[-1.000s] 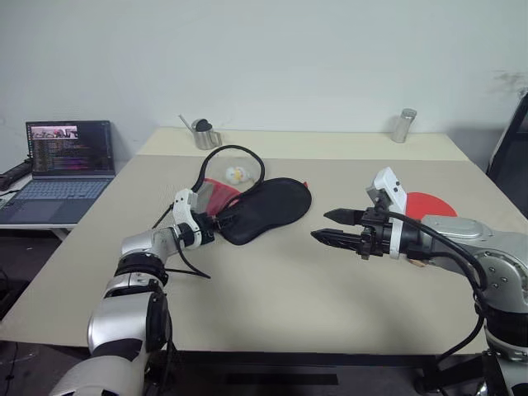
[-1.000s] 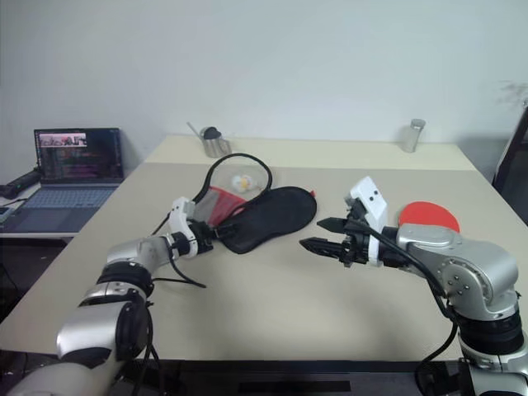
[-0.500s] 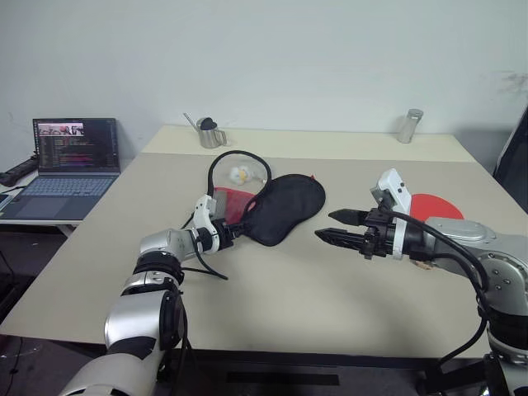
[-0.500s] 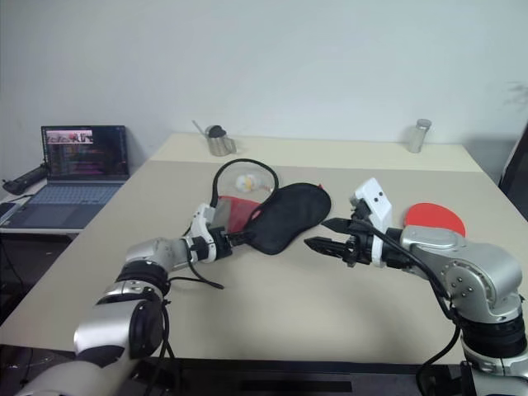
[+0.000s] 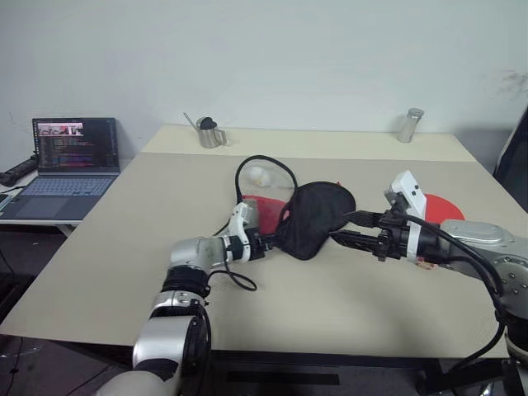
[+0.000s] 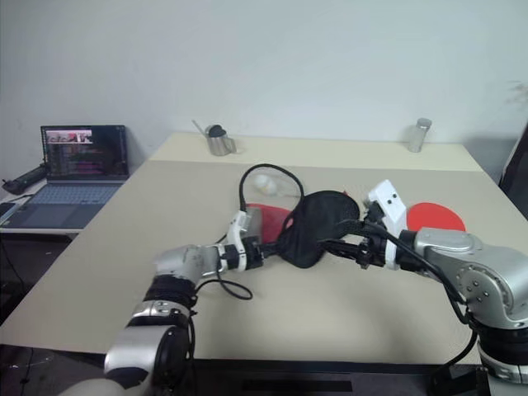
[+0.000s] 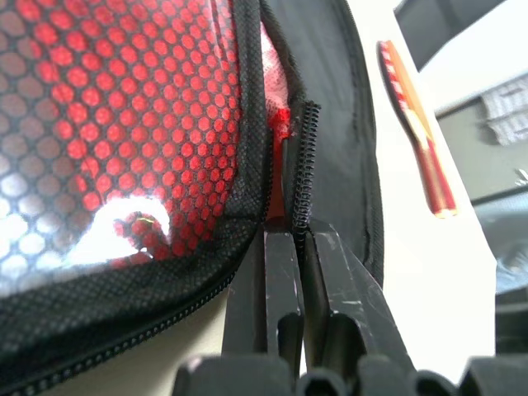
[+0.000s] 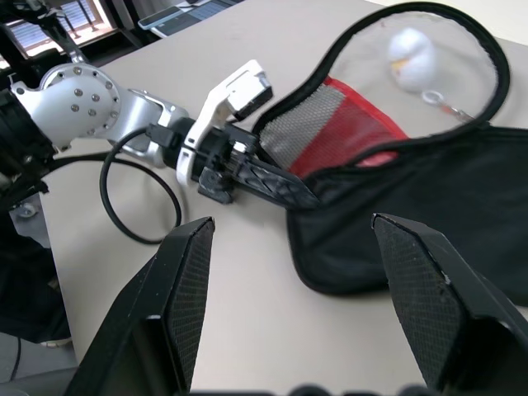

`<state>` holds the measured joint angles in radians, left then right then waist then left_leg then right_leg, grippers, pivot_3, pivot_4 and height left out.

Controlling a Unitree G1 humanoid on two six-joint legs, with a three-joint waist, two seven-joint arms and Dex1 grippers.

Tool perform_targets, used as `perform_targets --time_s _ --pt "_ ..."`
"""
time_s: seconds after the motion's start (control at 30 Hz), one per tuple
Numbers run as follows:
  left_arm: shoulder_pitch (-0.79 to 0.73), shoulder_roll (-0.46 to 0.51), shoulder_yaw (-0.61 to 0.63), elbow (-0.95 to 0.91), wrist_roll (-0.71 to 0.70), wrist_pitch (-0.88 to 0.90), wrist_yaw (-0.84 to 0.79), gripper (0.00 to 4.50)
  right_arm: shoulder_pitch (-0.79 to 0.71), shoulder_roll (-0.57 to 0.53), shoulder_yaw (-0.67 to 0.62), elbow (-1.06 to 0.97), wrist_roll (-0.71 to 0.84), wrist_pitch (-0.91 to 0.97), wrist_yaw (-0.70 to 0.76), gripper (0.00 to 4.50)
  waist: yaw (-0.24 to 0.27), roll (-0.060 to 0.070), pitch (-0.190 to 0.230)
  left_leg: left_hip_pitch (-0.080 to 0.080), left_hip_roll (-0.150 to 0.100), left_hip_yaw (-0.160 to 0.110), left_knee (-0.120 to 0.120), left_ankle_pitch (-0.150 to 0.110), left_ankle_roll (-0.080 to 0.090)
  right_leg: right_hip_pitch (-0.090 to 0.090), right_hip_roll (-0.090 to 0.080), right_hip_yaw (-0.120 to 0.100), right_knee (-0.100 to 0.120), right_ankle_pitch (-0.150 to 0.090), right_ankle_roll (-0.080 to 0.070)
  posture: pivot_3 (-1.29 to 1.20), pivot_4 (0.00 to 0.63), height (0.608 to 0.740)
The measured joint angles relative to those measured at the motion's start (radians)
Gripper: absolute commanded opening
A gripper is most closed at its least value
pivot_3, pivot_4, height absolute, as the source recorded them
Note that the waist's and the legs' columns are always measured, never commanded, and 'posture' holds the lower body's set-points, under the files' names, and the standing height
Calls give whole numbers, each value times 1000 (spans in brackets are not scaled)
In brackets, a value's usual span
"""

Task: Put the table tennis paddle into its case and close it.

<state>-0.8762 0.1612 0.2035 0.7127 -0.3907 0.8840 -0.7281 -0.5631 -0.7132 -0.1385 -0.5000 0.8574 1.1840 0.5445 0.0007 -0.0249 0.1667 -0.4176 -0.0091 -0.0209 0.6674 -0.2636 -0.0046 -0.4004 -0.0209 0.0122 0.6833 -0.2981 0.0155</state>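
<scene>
The case [image 5: 318,219] lies mid-table, its black side bulging up and its red mesh side [image 8: 346,132] spread behind, with a white ball [image 8: 410,54] in the mesh pocket. My left gripper [image 5: 268,245] is shut on the case's zip edge [image 7: 304,165]. Close to the black side from the right, my right gripper [image 5: 340,228] stands open with nothing between its fingers [image 8: 421,280]. The table tennis paddle [image 5: 441,206] lies flat behind my right arm, red face up, its handle hidden. It shows edge-on in the left wrist view [image 7: 412,124].
An open laptop [image 5: 70,157] sits on a side desk at the left. A metal cup [image 5: 206,132] and a metal canister [image 5: 408,125] stand near the table's far edge. My left arm's black cable [image 5: 235,280] loops over the table.
My left gripper pushed the case to the right, up to the right gripper, and then shut on the case's edge. The right gripper has hardly moved and stays open.
</scene>
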Motion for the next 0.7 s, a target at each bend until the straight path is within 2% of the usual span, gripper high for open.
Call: perform_targets --time_s 0.1,0.2,0.3,0.57,0.7 --pt "-3 -51 19 1 -11 -38 48 25 5 -3 -6 -6 1 0 -4 3323 0 0 0 0 0 0 0 0 0 0 0 0 0 0 0 0 150 740" --pt "-5 -59 17 -13 -19 -69 62 25 14 -3 -19 -9 5 0 -13 3323 -3 0 0 0 0 1 0 0 0 0 0 0 0 0 0 0 150 740" --pt "5 -44 -6 -58 -19 -82 53 683 26 -4 -26 -10 9 0 -22 3323 -3 0 0 0 0 1 0 0 0 0 0 1 0 0 0 0 150 740" --pt "144 113 -101 -219 10 -100 -21 3411 32 -12 -28 -8 9 0 -25 3323 -4 0 0 1 0 2 0 0 0 0 0 2 1 0 0 0 150 740" --pt "260 244 -164 -371 13 -108 -123 3411 23 -2 -25 3 6 -1 -39 3323 -13 1 -1 3 2 3 -1 0 0 0 1 3 1 0 0 0 150 740"
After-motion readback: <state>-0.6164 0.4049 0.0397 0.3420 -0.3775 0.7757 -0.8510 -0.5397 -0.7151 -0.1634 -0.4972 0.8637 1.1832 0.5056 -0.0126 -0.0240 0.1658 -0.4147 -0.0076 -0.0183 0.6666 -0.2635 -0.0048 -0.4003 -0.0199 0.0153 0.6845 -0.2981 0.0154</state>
